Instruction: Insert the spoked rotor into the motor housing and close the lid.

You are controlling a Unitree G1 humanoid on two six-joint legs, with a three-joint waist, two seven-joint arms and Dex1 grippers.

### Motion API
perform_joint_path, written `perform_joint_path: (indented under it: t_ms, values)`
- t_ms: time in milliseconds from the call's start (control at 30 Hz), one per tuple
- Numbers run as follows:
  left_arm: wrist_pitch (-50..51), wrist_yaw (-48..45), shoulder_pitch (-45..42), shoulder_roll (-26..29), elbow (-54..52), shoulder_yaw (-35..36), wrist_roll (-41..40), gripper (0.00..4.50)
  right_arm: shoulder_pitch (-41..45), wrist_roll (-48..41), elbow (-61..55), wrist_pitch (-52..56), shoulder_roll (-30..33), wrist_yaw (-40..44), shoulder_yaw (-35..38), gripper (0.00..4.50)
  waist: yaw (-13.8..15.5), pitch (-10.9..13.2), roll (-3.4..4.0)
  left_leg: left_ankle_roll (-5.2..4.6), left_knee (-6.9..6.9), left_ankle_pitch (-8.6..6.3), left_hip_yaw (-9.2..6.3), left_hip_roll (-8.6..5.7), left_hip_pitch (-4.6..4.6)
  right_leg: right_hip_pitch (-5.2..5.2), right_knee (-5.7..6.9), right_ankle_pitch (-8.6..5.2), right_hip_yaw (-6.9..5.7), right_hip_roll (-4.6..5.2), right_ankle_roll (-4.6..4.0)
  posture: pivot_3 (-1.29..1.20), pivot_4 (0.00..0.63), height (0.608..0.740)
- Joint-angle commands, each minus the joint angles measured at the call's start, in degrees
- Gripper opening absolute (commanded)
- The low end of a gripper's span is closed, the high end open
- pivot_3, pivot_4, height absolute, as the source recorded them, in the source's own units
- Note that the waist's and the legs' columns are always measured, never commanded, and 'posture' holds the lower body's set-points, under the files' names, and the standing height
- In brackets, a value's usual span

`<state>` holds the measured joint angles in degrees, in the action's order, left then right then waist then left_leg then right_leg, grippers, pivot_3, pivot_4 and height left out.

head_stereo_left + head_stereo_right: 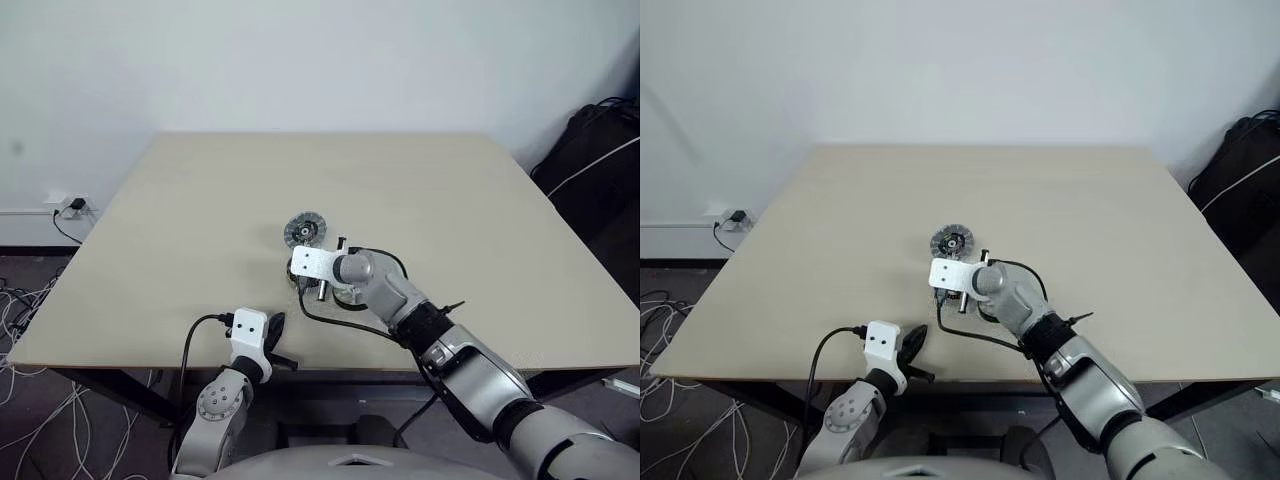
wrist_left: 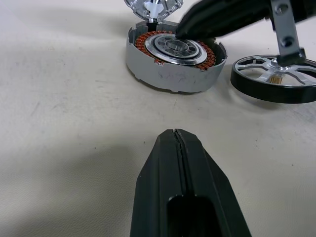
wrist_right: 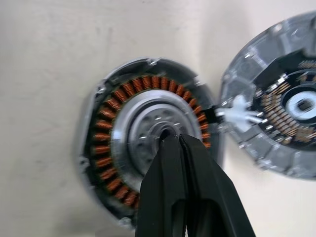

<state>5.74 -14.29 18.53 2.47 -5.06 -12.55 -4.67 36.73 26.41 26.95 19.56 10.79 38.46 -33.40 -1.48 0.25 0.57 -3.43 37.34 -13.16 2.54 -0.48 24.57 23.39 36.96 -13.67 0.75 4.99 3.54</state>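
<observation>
The motor housing (image 2: 173,54), a grey-walled disc with a copper ring of windings around a silver centre, lies open on the beige table (image 1: 200,200). My right gripper (image 3: 172,137) is shut and empty, its tips down on the housing's silver centre. The spoked rotor (image 2: 276,79) lies flat on the table right beside the housing. The lid (image 1: 305,230), a silvery ribbed disc with a dark centre, lies just beyond the housing. My left gripper (image 2: 175,132) is shut and empty, resting near the table's front edge, pointing at the housing from a short way off.
The table's front edge runs just under my left gripper (image 1: 275,335). A socket is on the wall and loose cables lie on the floor at the left. A black bag (image 1: 600,170) stands off the table's right side.
</observation>
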Motion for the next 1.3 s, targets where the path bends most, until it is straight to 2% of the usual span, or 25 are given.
perform_joint_path:
  t_ms: [33, 67, 267, 567, 667, 800, 1100, 1300]
  values:
    - [-0.4, -0.4, -0.6, -0.1, -1.5, -0.5, -0.2, 0.0, 0.4, -1.9, -3.8, 1.4, -0.4, 1.4, 2.0, 0.04, 0.0, 0.0, 0.0, 0.0, 0.0, 0.0, 0.0, 0.0, 0.0, 0.0, 0.0, 0.0, -0.01, 0.05, 0.0, 0.0, 0.0, 0.74]
    - [-0.3, -0.4, -0.6, -0.1, -1.4, -0.5, -0.2, 0.0, 0.3, -2.1, -4.0, 1.8, -0.5, 1.1, 2.2, 0.04, 0.0, 0.0, 0.0, 0.0, 0.0, 0.0, 0.0, 0.0, 0.0, 0.0, 0.0, 0.0, 0.0, 0.05, 0.0, 0.0, 0.0, 0.74]
    - [-0.2, -0.5, -0.9, 0.0, -1.3, -0.4, -0.2, 0.0, 0.2, -2.5, -3.8, 3.4, -1.0, -0.9, 2.8, 1.9, 0.0, 0.0, 0.0, 0.0, 0.0, 0.0, 0.0, -0.02, 0.0, 0.0, 0.0, 0.0, -0.01, -0.03, 0.0, 0.0, 0.0, 0.74]
    - [-0.3, -0.6, -1.0, 0.0, -1.1, -0.3, -0.2, 0.0, 0.9, -7.2, -1.0, 12.0, -4.9, -2.1, 7.6, 1.9, 0.0, 0.0, 0.0, 0.0, 0.0, 0.0, 0.0, -0.01, 0.0, 0.0, 0.01, 0.0, -0.01, -0.05, 0.0, 0.0, 0.0, 0.74]
    - [-0.4, -0.5, -0.9, 0.0, -1.1, -0.3, -0.2, 0.0, 1.2, -10.3, -0.8, 16.9, -6.5, -1.9, 10.5, 1.26, 0.0, 0.0, 0.0, 0.0, 0.0, 0.0, -0.01, -0.01, 0.0, 0.0, 0.02, 0.0, -0.01, 0.07, 0.0, 0.0, 0.0, 0.74]
    - [-0.3, -0.5, -1.0, -0.1, -1.1, -0.2, -0.2, 0.0, 1.3, -12.7, -1.3, 21.5, -7.5, -1.7, 12.2, 0.03, 0.0, 0.0, 0.01, 0.0, 0.0, 0.0, -0.02, -0.01, 0.0, 0.0, 0.02, 0.0, -0.02, 0.14, 0.0, 0.0, 0.0, 0.74]
    - [-0.4, -0.6, -1.1, -0.1, -0.9, -0.4, -0.1, 0.0, 1.1, -16.9, -3.4, 28.3, -8.3, -2.5, 13.4, 0.03, -0.1, 0.0, 0.02, 0.01, -0.03, -0.01, -0.02, -0.02, 0.0, 0.02, 0.01, 0.0, -0.03, 0.17, 0.0, 0.0, 0.0, 0.74]
    - [-0.5, -0.6, -1.0, -0.1, -0.8, -0.4, -0.1, 0.0, 0.2, -17.6, -6.2, 24.1, -7.5, -3.5, 12.9, 0.03, -0.1, 0.0, 0.02, 0.01, -0.04, -0.01, -0.02, -0.03, 0.05, 0.04, -0.02, 0.0, -0.03, 0.17, 0.0, 0.0, 0.0, 0.74]
